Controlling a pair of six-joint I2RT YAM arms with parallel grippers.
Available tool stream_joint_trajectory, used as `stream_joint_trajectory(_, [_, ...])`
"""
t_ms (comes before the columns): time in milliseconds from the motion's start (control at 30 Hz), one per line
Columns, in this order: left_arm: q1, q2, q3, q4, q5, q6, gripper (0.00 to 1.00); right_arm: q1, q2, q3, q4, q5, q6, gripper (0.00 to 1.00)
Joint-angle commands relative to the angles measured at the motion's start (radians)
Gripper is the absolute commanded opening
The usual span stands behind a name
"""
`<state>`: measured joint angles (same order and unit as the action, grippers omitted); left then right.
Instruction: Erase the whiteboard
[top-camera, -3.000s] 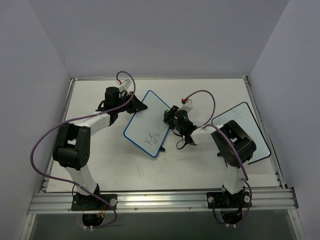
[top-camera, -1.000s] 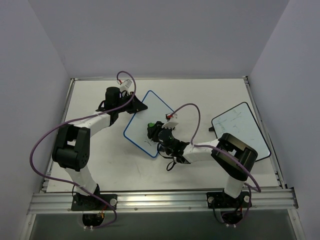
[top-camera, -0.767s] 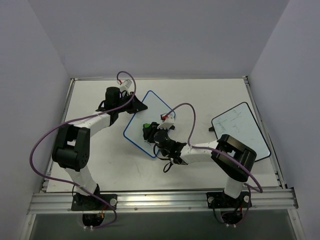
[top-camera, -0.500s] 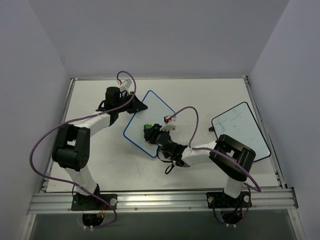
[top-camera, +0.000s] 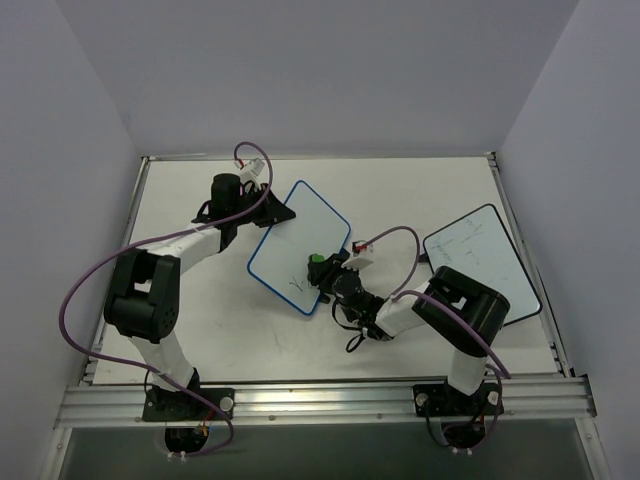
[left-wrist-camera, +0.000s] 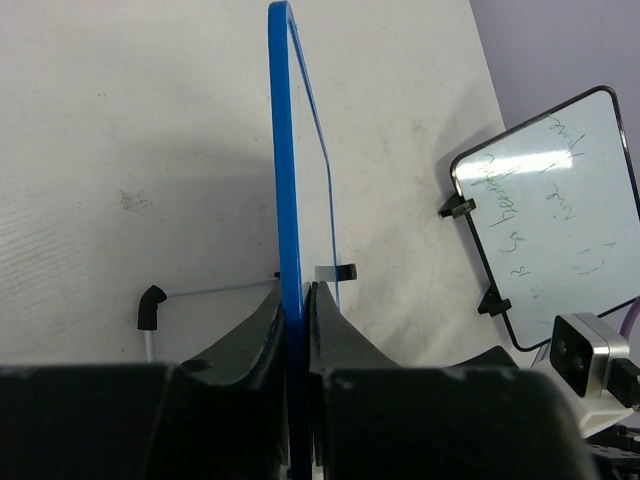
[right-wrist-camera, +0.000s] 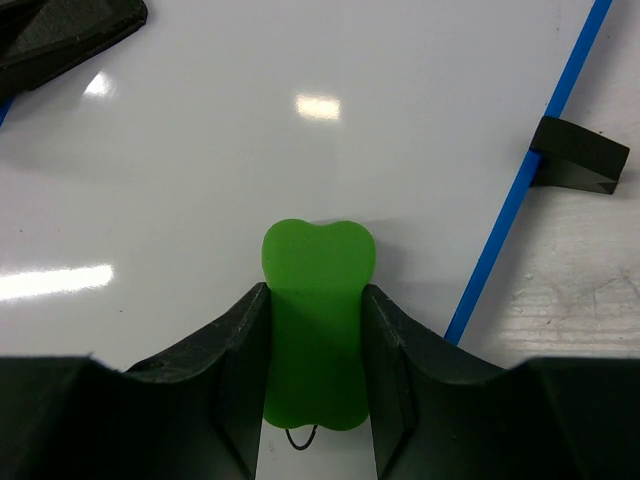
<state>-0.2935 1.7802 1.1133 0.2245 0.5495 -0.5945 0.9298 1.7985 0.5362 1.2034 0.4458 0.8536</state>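
The whiteboard, white with a thin blue frame, lies tilted in the middle of the table, faint dark marks left near its lower corner. My left gripper is shut on its upper left edge; the left wrist view shows the blue frame clamped between the jaws. My right gripper is shut on a green eraser pressed on the board's face near its right edge. A small dark stroke shows just under the eraser. The eraser is also in the top view.
A black-framed white board with faint green scribbles lies at the right, also in the left wrist view. A black foot juts from the blue frame. Grey walls enclose the table; a metal rail runs along the near edge.
My right gripper has swept the eraser across the board's lower part, left and then back right to its right edge. Most of the handwriting is gone. The left arm has not moved.
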Motion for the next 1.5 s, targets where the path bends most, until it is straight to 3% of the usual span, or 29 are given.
stream_joint_trajectory(0, [-0.087, 0.033, -0.032, -0.129, 0.017, 0.124, 0.02, 0.026, 0.085, -0.018, -0.22, -0.11, 0.006, 0.0])
stream_joint_trajectory(433, [-0.087, 0.03, -0.027, -0.134, 0.013, 0.125, 0.02, 0.187, -0.025, 0.122, -0.376, -0.059, -0.059, 0.0])
stream_joint_trajectory(633, [-0.087, 0.033, -0.023, -0.134, 0.017, 0.124, 0.02, 0.251, -0.013, 0.134, -0.372, -0.052, -0.057, 0.0])
stream_joint_trajectory(1033, [-0.087, 0.028, -0.021, -0.142, 0.013, 0.127, 0.02, 0.178, 0.009, 0.064, -0.36, -0.03, -0.007, 0.0])
stream_joint_trajectory(1467, [-0.088, 0.033, -0.023, -0.137, 0.013, 0.128, 0.02, 0.064, 0.042, -0.105, -0.183, -0.071, 0.059, 0.0])
